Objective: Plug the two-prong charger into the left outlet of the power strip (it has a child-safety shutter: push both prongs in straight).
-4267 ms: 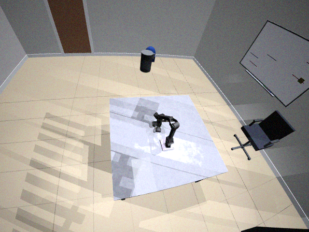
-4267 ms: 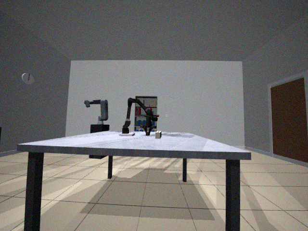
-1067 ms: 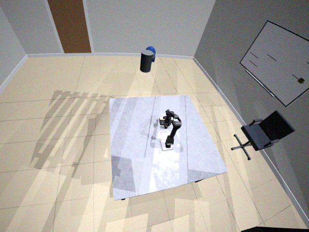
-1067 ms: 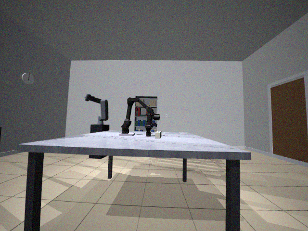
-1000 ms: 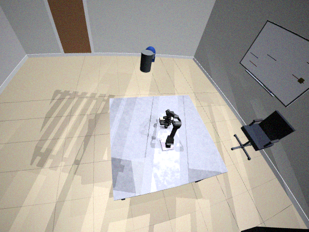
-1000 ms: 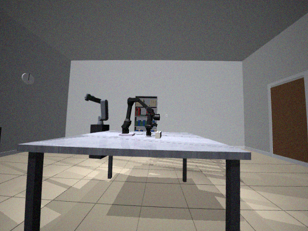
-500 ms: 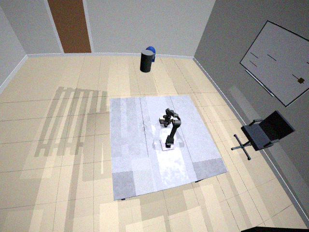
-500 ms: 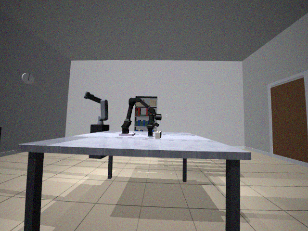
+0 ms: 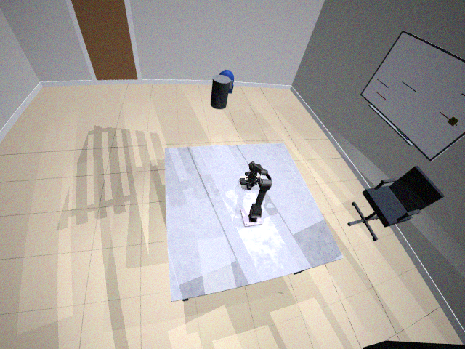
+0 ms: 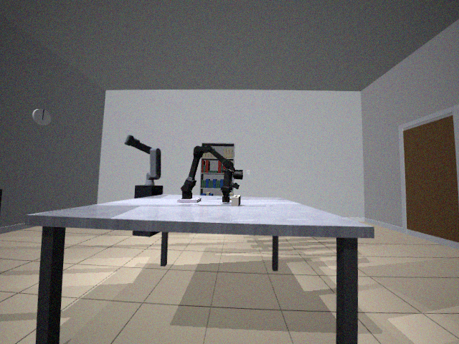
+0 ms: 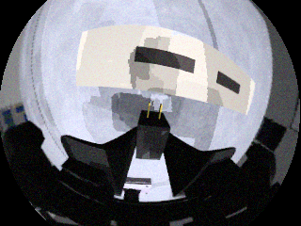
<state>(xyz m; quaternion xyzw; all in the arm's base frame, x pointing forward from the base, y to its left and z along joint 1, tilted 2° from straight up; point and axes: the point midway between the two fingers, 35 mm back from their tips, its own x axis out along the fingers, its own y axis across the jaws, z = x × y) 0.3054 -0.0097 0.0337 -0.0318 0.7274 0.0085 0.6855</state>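
My gripper (image 10: 225,200) (image 11: 150,131) points down low over the table, shut on the black two-prong charger (image 11: 153,134). Two thin yellow prongs (image 11: 149,110) stick out of the charger's far end, toward the power strip. The cream power strip (image 10: 235,201) (image 11: 105,58) lies across the upper wrist view, slanting down to the right, with two dark slots in the face that shows. The prong tips appear just short of its near edge, outside it. The strip's side facing the prongs is hidden, so I cannot tell how the prongs line up with the left outlet.
The arm's pale base plate (image 9: 245,222) (image 10: 183,201) stands behind the gripper on the grey-white table (image 9: 195,225) (image 10: 200,225). An office chair (image 9: 386,203) stands right of the table, and a dark bin (image 9: 219,94) beyond it. Another arm (image 10: 155,164) stands on a pedestal in the background.
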